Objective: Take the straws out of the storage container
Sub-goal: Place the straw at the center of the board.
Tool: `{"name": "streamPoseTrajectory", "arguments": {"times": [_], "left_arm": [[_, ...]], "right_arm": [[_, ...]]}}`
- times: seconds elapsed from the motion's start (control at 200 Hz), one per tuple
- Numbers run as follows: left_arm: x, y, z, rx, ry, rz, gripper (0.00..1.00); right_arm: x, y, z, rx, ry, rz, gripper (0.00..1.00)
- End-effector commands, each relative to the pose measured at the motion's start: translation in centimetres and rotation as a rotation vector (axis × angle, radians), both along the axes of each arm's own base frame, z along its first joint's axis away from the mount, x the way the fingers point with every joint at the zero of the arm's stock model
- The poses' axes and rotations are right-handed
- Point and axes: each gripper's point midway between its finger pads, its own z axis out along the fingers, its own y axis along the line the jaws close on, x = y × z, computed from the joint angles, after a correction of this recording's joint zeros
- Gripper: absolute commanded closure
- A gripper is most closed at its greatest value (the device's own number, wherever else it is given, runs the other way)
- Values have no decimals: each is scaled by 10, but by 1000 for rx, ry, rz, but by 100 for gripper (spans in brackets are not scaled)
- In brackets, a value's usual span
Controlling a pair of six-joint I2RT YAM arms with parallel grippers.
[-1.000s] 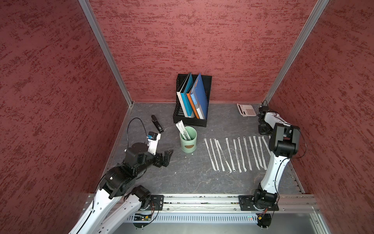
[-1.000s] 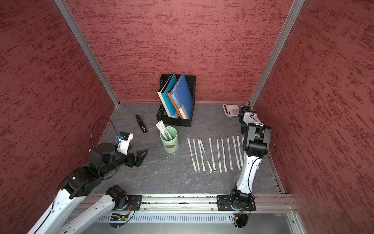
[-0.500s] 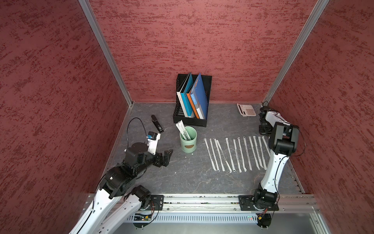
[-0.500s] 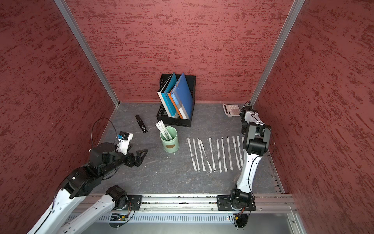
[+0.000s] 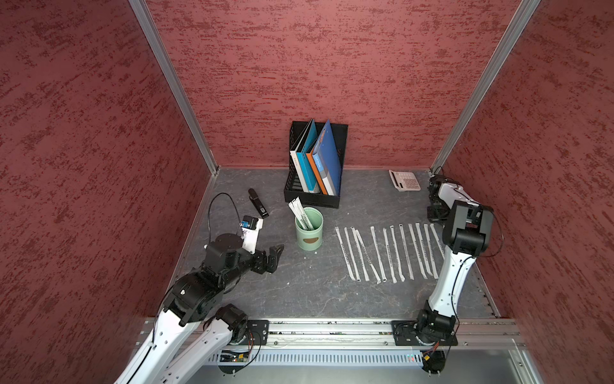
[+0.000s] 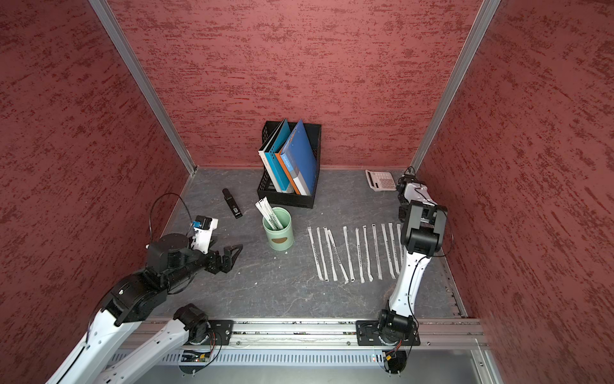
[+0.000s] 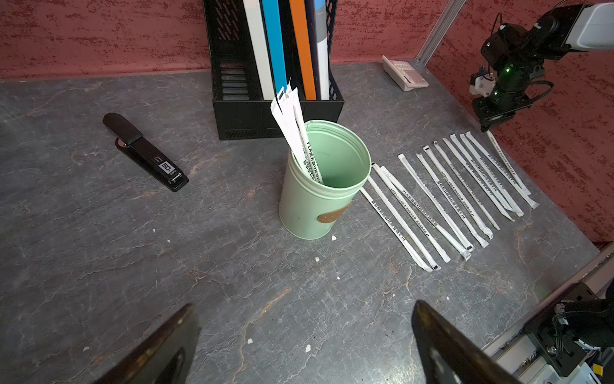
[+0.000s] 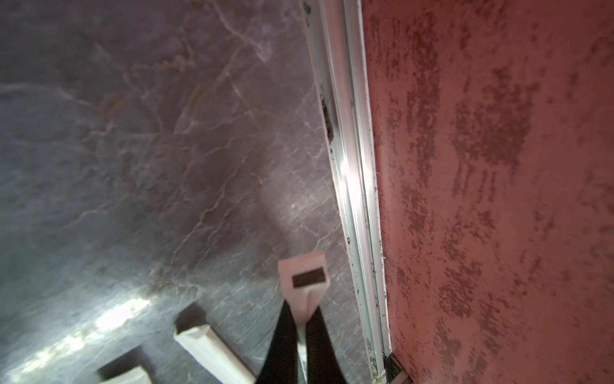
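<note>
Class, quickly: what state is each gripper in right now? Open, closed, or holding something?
The left gripper: open, holding nothing.
The right gripper: closed on one straw.

Robot test booth (office-styled); red walls [image 5: 299,66], file rack [image 5: 310,200], stapler [image 5: 258,202], calculator [image 5: 404,180]
</note>
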Motion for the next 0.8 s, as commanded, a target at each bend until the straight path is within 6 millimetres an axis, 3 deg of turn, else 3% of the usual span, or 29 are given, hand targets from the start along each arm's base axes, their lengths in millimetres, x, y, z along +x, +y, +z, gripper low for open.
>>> {"name": "streamPoseTrajectory", "arguments": {"times": [0.0, 0.376, 0.791], "left_arm": [[3, -3, 0, -6, -9, -9, 1], [4, -3, -1, -5, -5, -6, 0], [4, -3, 0, -8, -4, -9, 0]], "right_arm": [[9, -3, 0, -3, -21, 16, 95], [9, 0, -11, 19, -12, 4, 88], [13, -1, 5, 14, -51, -4, 74]]}}
